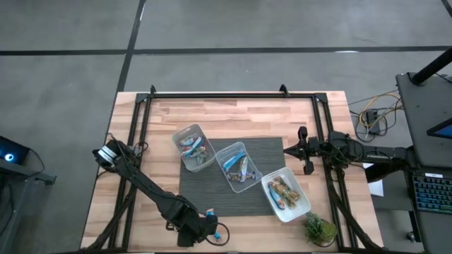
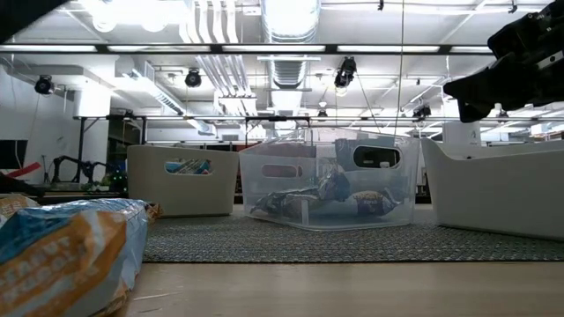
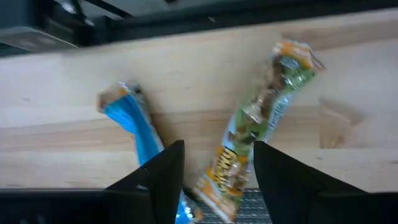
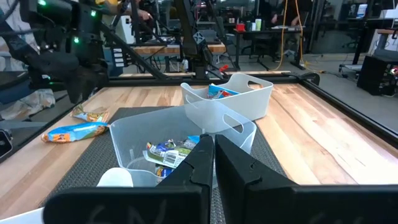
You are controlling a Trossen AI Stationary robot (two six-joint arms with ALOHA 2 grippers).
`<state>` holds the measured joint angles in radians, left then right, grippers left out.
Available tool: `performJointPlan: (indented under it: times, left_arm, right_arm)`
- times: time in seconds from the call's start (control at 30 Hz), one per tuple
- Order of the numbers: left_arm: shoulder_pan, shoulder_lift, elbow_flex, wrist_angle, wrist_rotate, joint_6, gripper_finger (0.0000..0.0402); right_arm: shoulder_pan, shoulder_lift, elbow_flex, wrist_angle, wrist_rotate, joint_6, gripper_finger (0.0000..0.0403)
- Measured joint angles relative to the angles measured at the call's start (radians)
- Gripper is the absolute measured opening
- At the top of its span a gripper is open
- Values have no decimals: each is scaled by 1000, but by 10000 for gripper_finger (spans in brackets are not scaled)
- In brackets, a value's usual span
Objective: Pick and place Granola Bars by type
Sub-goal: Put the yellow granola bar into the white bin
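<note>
Left gripper (image 1: 212,233): you find it low at the table's 6 o'clock edge, fingers (image 3: 163,174) spread apart and gripping nothing; the tan bar (image 3: 258,134) lies in the gap between them, the blue bar (image 3: 134,124) just beside at its 9 o'clock in the wrist view. You may judge this a pose for picking one bar without catching the other.
Right gripper (image 1: 302,148): waits at 3 o'clock, raised beside the mat, fingers pressed together, empty; parked clear of the tubs.
Loose Granola Bars: the two above, on bare wood (image 1: 247,113) off the mat's 7 o'clock corner, not yet sorted.
Left tub (image 1: 193,147): at 10 o'clock on the dark mat (image 1: 272,152); holds wrapped bars, blue showing.
Middle tub (image 1: 237,166): mat centre; mixed shiny wrappers, type hard to tell.
Right tub (image 1: 285,194): at 4 o'clock; tan-printed bars, so you likely send the tan bar here.
Plant (image 1: 319,229): 5 o'clock corner, well apart from the work.
Tub layout: a diagonal row, seemingly one per type.
</note>
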<state>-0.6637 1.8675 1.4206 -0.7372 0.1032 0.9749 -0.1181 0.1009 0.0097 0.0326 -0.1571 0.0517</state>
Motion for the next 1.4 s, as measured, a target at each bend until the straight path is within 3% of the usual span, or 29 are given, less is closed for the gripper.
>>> performJointPlan:
  times: [0.43, 0.6, 0.9, 1.4]
  left_arm:
    - [1, 7, -70, 22, -1, 84, 174]
    - [-3, 42, 7, 23, -83, 119, 174]
    - [-5, 119, 162, -117, -82, 104, 174]
    - [-14, 153, 163, -198, -78, 97, 167]
  right_arm:
    - [0, 0, 0, 0, 0, 0, 9]
    - [0, 0, 0, 0, 0, 0, 8]
    - [0, 0, 0, 0, 0, 0, 9]
    - [0, 0, 0, 0, 0, 0, 9]
